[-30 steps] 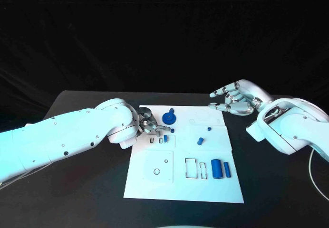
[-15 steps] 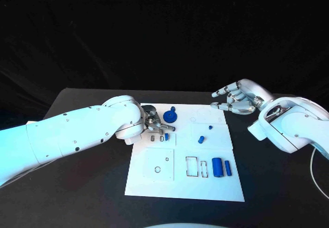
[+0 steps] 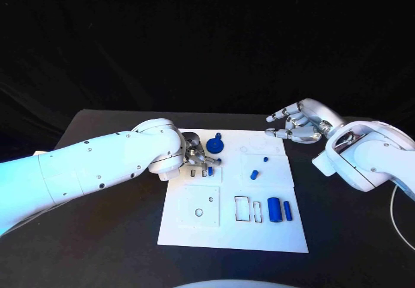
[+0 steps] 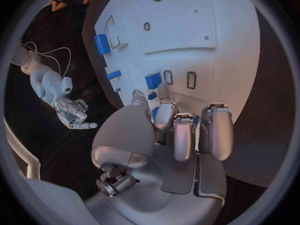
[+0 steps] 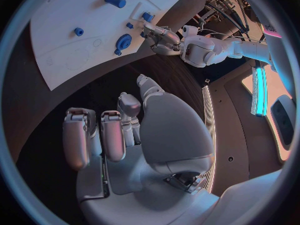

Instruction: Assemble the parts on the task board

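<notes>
Blue plastic, small and hard-looking: the parts scattered on the white task board [image 3: 259,240] look light, stiff and smooth, the sort that would skate off a fingertip if pinched carelessly, though hardly fragile. The round disc-like part [image 3: 213,146] sits near the board's far edge, towards its left, and I would judge it best taken across its rim. A short peg [image 3: 253,176] lies near the board's middle and looks best taken across its sides; a tiny stud [image 3: 264,160] lies just beyond it, almost too small to grasp except by fingertips. 2 longer bars [image 3: 278,211] lie side by side at the board's right, nearer the robot, and look easiest to pinch across their narrow width. As for holders, the board carries outlined slots [image 3: 246,210] just left of those bars, which look unfilled, and smaller slots near its left edge, which seem empty, with a small blue block [image 4: 153,80] beside them. The left hand [image 3: 197,155] sits over those small slots at the board's left edge, fingers curled down close to a small blue piece; whether it actually pinches anything I cannot tell. The right hand [image 3: 297,127] hovers off the board's far right corner, holding nothing, its fingers loosely bent and apart.
</notes>
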Robot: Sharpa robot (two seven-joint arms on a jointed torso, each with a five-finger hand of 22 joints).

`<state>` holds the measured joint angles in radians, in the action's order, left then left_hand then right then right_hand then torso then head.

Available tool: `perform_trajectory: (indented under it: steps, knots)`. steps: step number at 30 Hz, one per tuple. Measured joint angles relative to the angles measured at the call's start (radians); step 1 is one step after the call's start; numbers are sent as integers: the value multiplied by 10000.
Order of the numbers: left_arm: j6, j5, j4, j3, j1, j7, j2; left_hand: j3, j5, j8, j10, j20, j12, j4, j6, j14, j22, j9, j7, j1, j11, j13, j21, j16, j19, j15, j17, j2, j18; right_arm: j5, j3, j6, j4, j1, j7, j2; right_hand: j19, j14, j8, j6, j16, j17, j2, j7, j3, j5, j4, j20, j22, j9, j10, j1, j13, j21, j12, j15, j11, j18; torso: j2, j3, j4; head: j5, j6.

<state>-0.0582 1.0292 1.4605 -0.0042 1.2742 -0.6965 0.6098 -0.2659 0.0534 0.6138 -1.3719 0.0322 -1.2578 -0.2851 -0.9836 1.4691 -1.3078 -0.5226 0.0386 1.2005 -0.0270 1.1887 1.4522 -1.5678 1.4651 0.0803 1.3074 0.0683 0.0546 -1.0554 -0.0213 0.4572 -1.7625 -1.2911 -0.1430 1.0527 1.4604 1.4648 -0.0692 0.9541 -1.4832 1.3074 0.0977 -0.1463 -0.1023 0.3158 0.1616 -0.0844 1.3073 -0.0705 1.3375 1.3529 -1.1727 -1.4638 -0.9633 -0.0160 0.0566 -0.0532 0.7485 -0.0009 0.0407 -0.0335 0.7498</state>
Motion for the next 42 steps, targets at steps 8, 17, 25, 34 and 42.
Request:
perform_trajectory:
  steps: [8,17,25,34,42]
  knots:
    - [-200,19,-35,0,0,-7,-53,0,0,58,1,0,0,0,70,0,1,-150,0,140,1,46,40,0,0,0,-1,14,1,1,-2,-54,21,6,-7,-60,0,0,0,21,0,1,-7,21,0,0,0,0,7,1,0,-9,-9,0,0,0,0,0,-2,-1,0,5,25]
    - [-389,29,-51,-1,1,-12,-66,45,0,116,1,0,1,44,104,0,1,-294,-34,380,2,50,39,0,0,0,-1,69,1,2,-4,-171,28,11,7,-77,0,0,0,33,0,7,-1,34,16,0,17,0,6,1,0,-80,-10,0,0,0,0,1,-2,0,0,2,63]
    - [-512,35,-72,-3,1,-16,-123,126,0,155,18,0,1,125,174,0,2,-404,-34,564,19,70,39,0,-1,-1,7,120,0,3,-6,-263,48,16,23,-106,0,0,0,33,0,6,-1,34,28,0,27,0,5,1,0,-80,-9,-1,0,0,1,1,-2,2,-2,-12,91]
    - [-570,38,-91,-7,1,-18,-150,396,0,193,8,1,9,377,268,-12,3,-592,-54,1024,9,97,39,0,-1,3,6,226,1,14,-6,-309,106,20,41,-141,1,0,0,33,0,5,-1,34,27,-1,27,0,4,2,1,-80,-18,-1,0,0,1,0,-2,1,1,-8,129]
    - [-570,36,-89,22,33,-5,-160,1713,11,31,104,-105,172,1074,505,-46,3,-671,-142,1986,-112,-1,38,0,30,127,5,303,2,46,-8,-340,156,27,65,-165,0,0,0,33,0,4,-2,34,27,-1,27,0,3,2,1,-80,-18,-1,0,0,1,0,-2,1,3,-17,172]
